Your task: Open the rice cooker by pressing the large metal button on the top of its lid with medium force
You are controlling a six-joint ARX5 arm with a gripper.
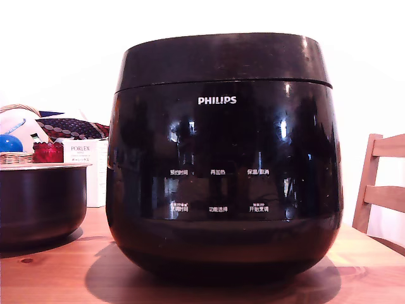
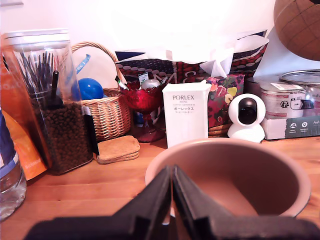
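While the rice cooker (image 1: 223, 158) sits squarely on the wooden worktop (image 1: 50, 272), filling most of the exterior view, its lid (image 1: 223, 58) is down and seated flush along the seam, so we judge the opening is not yet done. From this low angle we cannot see the metal button on top of the lid, nor the arm anywhere near it.

In the wrist view our gripper (image 2: 172, 187) has its jaws pressed together with nothing between them. We take that as sensible for a push, since a closed tip gives one firm point of contact. The rice cooker does not show in that view. The jaws hang instead over the pale inside of a bowl-shaped pot (image 2: 230, 175), which the exterior view shows as the dark pot (image 1: 41, 202) beside the cooker, on that view's left and apart from it.

Behind the pot stand a white PORLEX box (image 2: 186, 112), a wicker basket (image 2: 107, 115) and a small white camera (image 2: 247, 117).

We judge the next move must carry the jaws across and above the lid.
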